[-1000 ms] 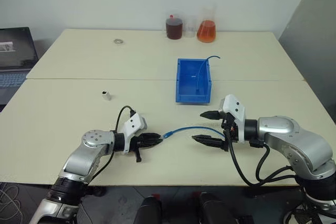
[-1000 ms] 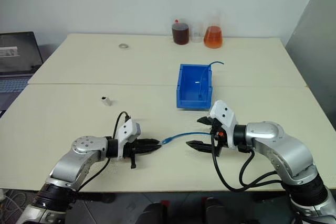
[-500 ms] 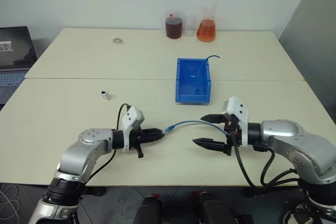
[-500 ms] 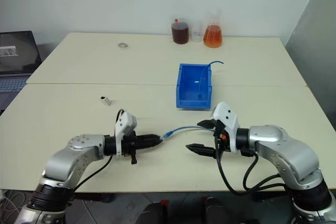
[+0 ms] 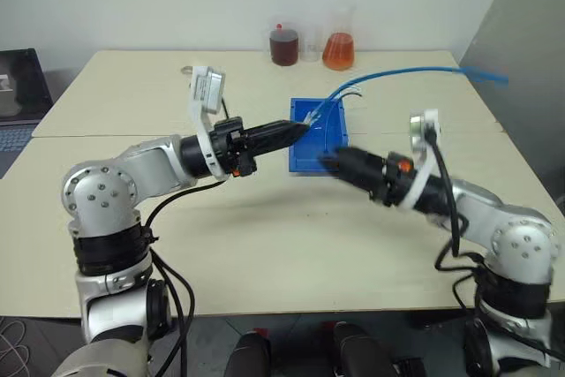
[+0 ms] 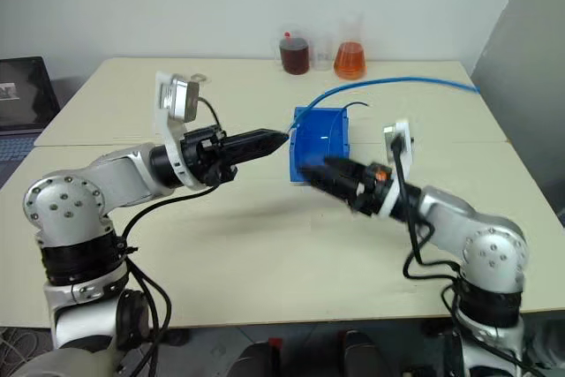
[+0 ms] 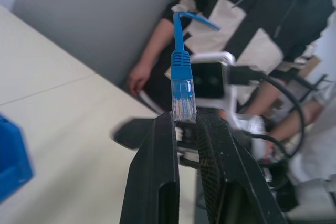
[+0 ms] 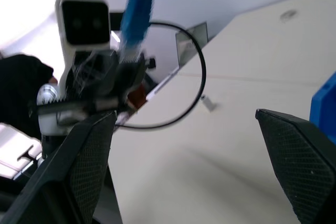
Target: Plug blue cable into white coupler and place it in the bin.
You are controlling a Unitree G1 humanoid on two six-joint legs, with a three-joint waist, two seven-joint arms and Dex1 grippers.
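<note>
My left gripper (image 5: 298, 132) is raised in front of the bin (image 5: 311, 153) and is shut on the clear plug (image 7: 184, 101) of the blue cable (image 5: 402, 71). The cable arcs up and away to the right through the air. My right gripper (image 5: 328, 162) is open, held close to the right of the left one and pointing toward it, with nothing between its fingers (image 8: 88, 161). In the right wrist view a small pale block, apparently the white coupler (image 8: 208, 103), lies on the table. The bin is bright blue and partly hidden behind both grippers.
A short blue cable (image 5: 351, 94) sticks out of the bin. Two flasks, one with dark liquid (image 5: 283, 45) and one with orange (image 5: 337, 49), stand at the table's far edge. A laptop (image 6: 19, 90) sits far left. A person (image 7: 247, 19) sits beyond the right arm.
Both arms have risen from the table. The left gripper carried the cable plug up and right, and the cable swung into the air. The right gripper rolled and turned toward the left.
</note>
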